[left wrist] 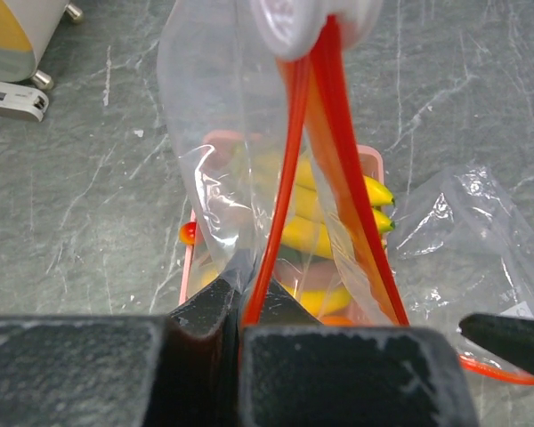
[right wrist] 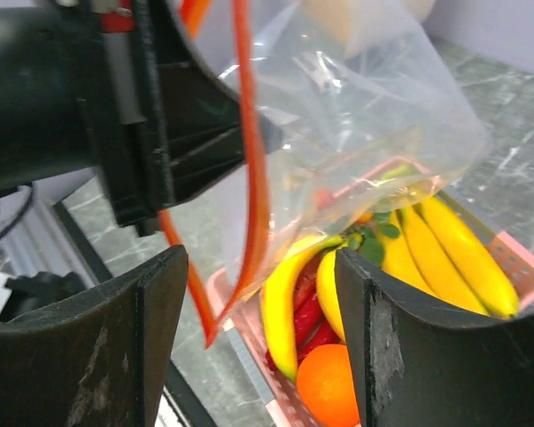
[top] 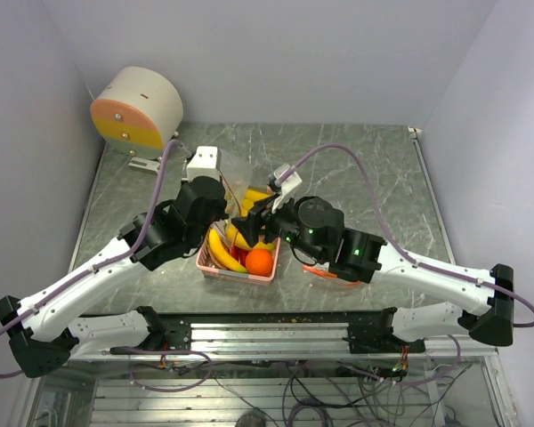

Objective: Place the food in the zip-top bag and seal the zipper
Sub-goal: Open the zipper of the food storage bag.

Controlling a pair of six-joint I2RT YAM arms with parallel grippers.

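My left gripper (left wrist: 234,311) is shut on the orange-red zipper (left wrist: 280,187) of the clear zip-top bag (left wrist: 205,107) and holds it up over the pink tray (top: 215,269). The food lies in the tray: yellow bananas (right wrist: 445,249), an orange (right wrist: 329,382) and red chili peppers (right wrist: 311,311). I cannot make out the watermelon slice. My right gripper (right wrist: 258,347) is open high above the tray, with the bag's zipper (right wrist: 249,178) hanging between its fingers, untouched. In the top view both grippers (top: 230,209) (top: 254,222) meet over the tray.
A second clear bag (left wrist: 463,231) with an orange strip lies flat on the table right of the tray, partly under my right arm (top: 325,269). A round cream-and-orange drum (top: 138,108) stands at the back left. Walls close in on three sides.
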